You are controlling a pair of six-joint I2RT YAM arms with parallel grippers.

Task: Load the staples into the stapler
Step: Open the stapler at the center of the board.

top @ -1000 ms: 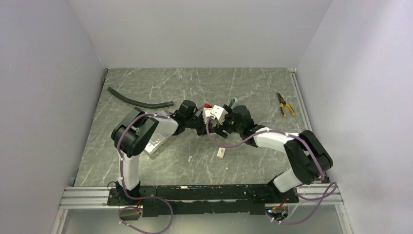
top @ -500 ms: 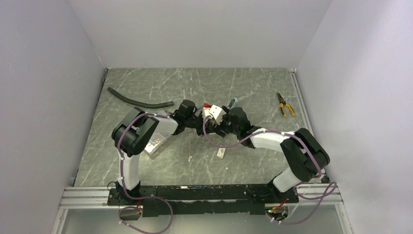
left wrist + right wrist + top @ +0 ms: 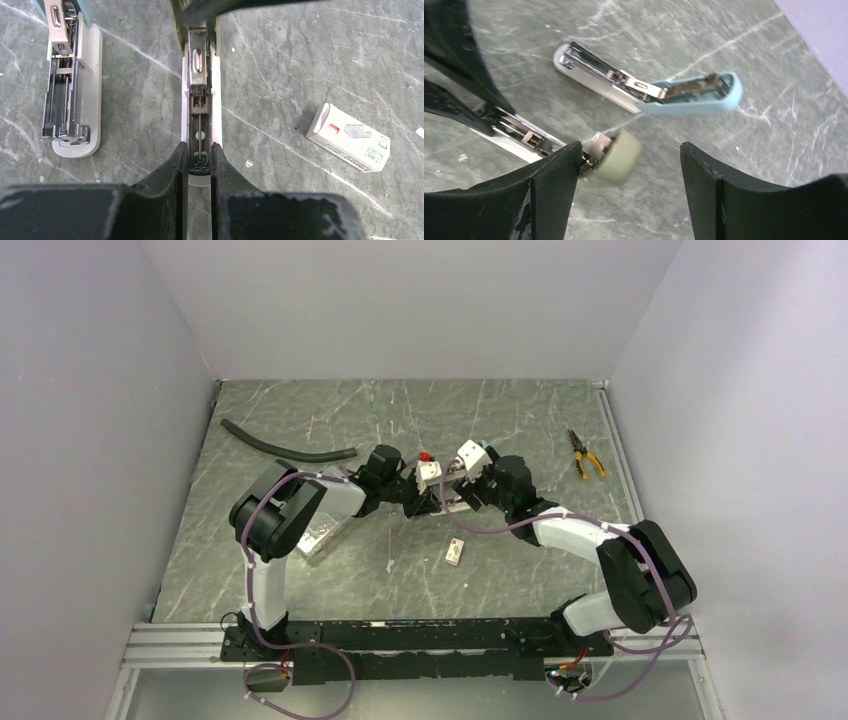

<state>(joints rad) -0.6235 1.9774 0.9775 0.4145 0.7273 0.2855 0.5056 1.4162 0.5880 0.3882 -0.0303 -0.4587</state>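
Overhead, both arms reach forward and bend inward, so the left hand point(image 3: 420, 498) and right hand point(image 3: 462, 490) meet over the stapler point(image 3: 440, 506) at mid-surface. The staples point(image 3: 456, 551) lie flat just nearer the bases, apart from both hands.

At the left wrist, the left hand pinches the stapler's narrow end; its metal magazine lies exposed. The white, red-marked box sits to the right.

At the right wrist, the right hand gapes wide, gripping nothing, with the stapler's pale cap beside one finger.

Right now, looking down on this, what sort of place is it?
Probably a robot test bench in a lab: two robot arms bolted to a rail, a marbled table boxed in by plain white walls, and stray pliers and a hose.
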